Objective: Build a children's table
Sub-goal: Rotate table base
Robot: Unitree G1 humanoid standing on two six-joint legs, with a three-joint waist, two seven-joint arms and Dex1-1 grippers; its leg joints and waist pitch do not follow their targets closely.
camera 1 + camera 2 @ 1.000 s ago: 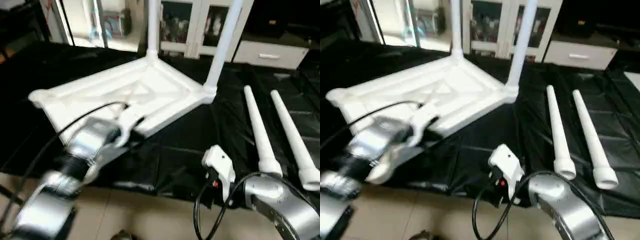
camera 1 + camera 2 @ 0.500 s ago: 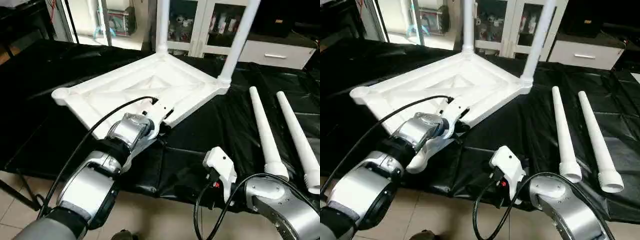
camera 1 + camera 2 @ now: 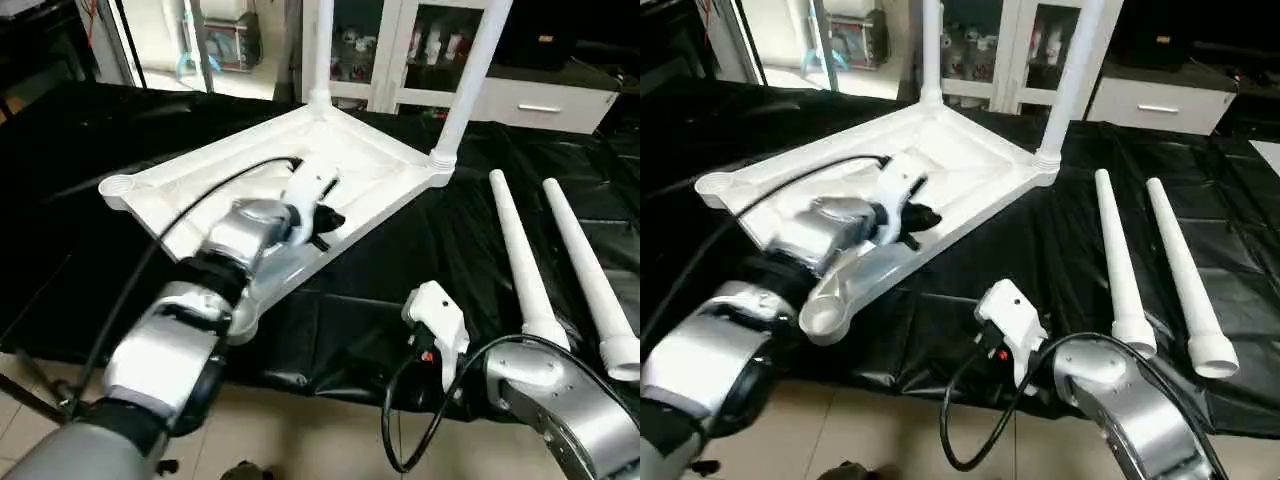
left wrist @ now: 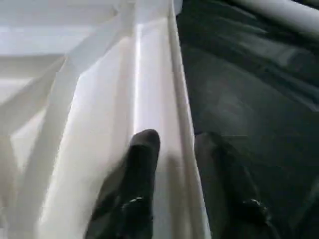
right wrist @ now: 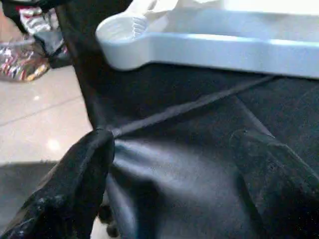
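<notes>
While the upturned table top (image 3: pixel 300 165) is lying ribbed side up on the black sheet (image 3: pixel 400 290) covering the workbench, the left gripper (image 4: pixel 177 149) is straddling its near long rim (image 4: pixel 174 99), with 1 black finger (image 4: pixel 142 159) resting inside the tray and the other outside over the sheet. Its jaws are standing slightly apart around that rim, and I cannot tell whether they are pinching it or merely bracketing it. From the head camera, the left forearm (image 3: pixel 170 350) is reaching toward 1 to 2 o'clock across the top's near corner socket (image 3: pixel 825 315). At the 2 far corners, 2 fitted legs (image 3: pixel 470 75) are standing upright in their sockets. Toward 3 o'clock of the top, 2 loose legs (image 3: pixel 520 260) are lying side by side on the sheet, well apart from the top, their wide ends pointing toward the robot. Down at 5 o'clock, the right gripper (image 5: pixel 174 164) is hanging low over the sheet's front edge, its jaws spread wide and holding nothing, with the near corner socket sitting just beyond its fingertips in the right wrist view. Cabinets (image 3: pixel 400 50) are standing behind the bench at 12 o'clock.
</notes>
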